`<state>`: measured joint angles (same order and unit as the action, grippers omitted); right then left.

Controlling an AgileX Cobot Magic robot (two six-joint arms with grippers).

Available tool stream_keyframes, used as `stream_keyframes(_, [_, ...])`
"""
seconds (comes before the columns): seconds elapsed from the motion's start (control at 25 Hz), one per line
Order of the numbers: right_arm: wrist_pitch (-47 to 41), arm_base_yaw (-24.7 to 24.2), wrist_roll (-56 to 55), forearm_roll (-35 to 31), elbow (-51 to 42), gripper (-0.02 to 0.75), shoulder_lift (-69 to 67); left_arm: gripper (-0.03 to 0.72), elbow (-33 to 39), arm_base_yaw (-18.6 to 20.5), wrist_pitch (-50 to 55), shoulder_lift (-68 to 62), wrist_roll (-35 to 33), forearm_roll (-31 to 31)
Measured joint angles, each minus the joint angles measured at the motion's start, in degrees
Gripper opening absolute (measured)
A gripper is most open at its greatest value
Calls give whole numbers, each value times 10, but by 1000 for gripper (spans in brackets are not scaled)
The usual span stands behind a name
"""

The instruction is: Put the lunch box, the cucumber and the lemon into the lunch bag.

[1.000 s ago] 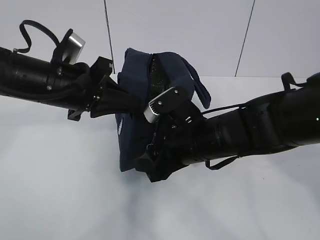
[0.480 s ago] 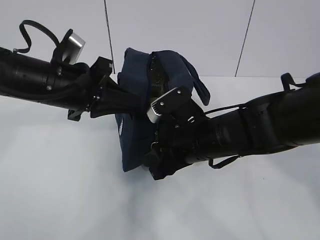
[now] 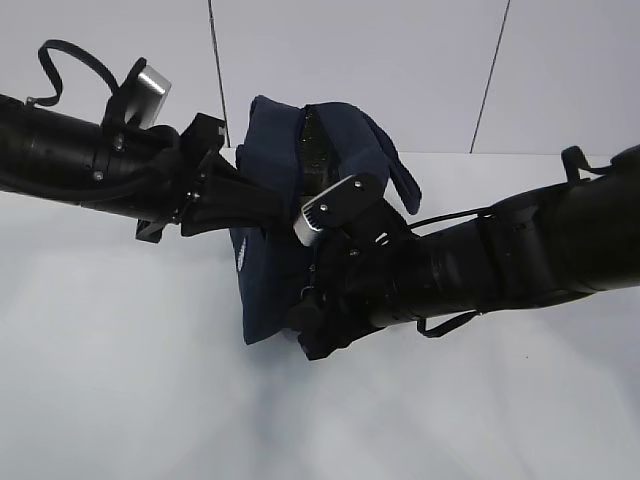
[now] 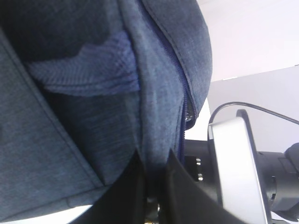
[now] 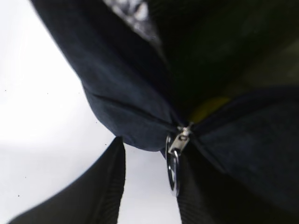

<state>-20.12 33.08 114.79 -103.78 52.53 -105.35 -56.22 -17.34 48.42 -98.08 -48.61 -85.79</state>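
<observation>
The dark navy lunch bag [image 3: 270, 170] stands on the white table between my arms, its top partly unzipped. My left gripper [image 3: 262, 205] is shut on a fold of the bag's fabric by the zipper edge, seen close in the left wrist view [image 4: 156, 163]. My right gripper [image 5: 152, 149] is partly closed below the bag's zipper end; the metal ring pull [image 5: 174, 169] hangs against its right finger. A yellow patch, the lemon [image 5: 208, 108], shows inside the opening. The lunch box and cucumber are not clearly visible; the inside is dark and greenish.
The bag's loop handle [image 3: 400, 180] droops over the right side above my right arm [image 3: 480, 265]. The white table [image 3: 120, 380] spreads in front, and a white wall with dark seams stands behind.
My right gripper has shifted slightly rightward along the bag's lower corner. The left arm holds still on the fabric.
</observation>
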Motion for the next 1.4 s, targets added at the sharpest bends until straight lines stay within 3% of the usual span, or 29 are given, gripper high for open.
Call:
stream_keyframes(0.84, [0, 0, -2, 0, 27, 277, -14, 18, 0, 1, 3, 0, 0, 0])
stream_keyframes(1.32, [22, 0, -3, 0, 27, 8, -15, 18, 0, 1, 4, 0, 0, 2])
stream_keyframes(1.4, [30, 0, -3, 0, 27, 5, -15, 18, 0, 1, 4, -1, 0, 2])
